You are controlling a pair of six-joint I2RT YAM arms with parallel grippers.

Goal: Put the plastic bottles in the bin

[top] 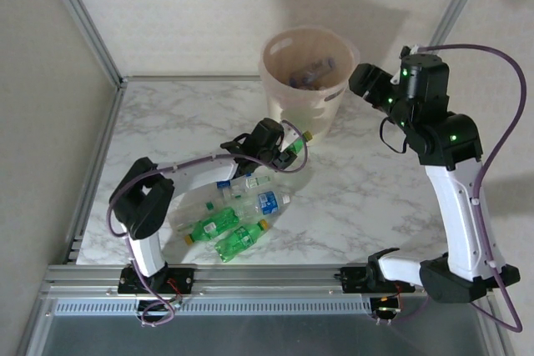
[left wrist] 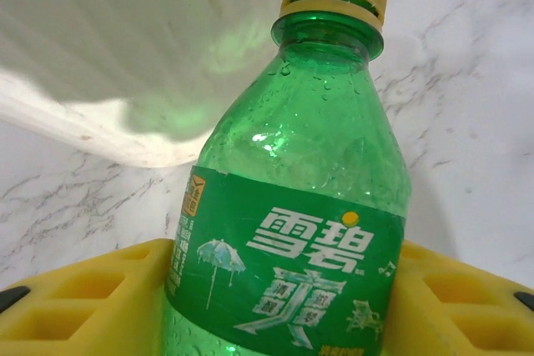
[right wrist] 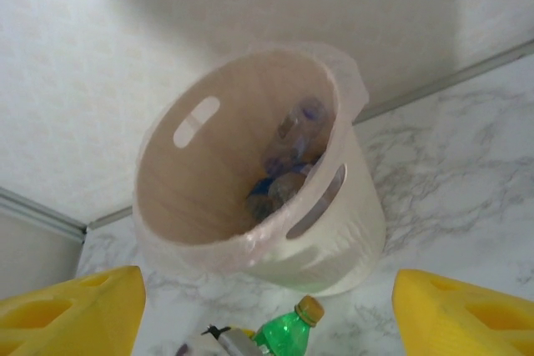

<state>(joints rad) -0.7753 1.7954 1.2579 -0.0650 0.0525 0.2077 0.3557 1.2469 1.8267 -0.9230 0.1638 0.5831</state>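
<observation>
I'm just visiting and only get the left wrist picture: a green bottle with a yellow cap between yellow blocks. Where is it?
Observer: The left gripper holds that green bottle close in front of the bin, cap pointing towards it.
Visitor: Is anything in the bin?
Observer: Yes, several bottles lie at its bottom.
Visitor: Any left outside?
Observer: A cluster of bottles lies on the table, near the left arm's base.

Bare table point(top: 359, 189) right of the lying bottles point(top: 238, 239) leaves a wide lane — the bin point(top: 304, 81) stands far-middle, a held green bottle point(left wrist: 292, 189) just before it, the right arm point(top: 421, 97) beside it.
</observation>
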